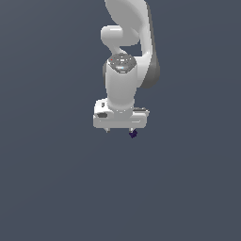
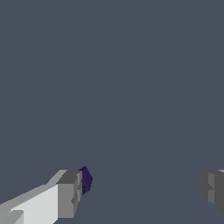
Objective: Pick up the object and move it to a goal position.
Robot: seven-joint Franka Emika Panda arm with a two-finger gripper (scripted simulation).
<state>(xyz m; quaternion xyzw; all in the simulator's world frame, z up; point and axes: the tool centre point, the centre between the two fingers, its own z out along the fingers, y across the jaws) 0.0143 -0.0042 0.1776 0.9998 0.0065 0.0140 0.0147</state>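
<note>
The white two-fingered gripper [image 1: 120,130] stands released; the tiny indigo cube [image 2: 86,179] touches only one finger [image 2: 69,194]; clenching off-centre may knock it aside.

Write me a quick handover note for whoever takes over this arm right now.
Gripper: open, fingers wide apart, pointing down.
Purple block: right beside the inner face of one finger; contact unclear. The other finger is far off. In the exterior view it shows just below the gripper, toward that view's right.
Done: gripper brought to the block.
Left: center it, close, lift, carry to the goal; no goal marker visible.
</note>
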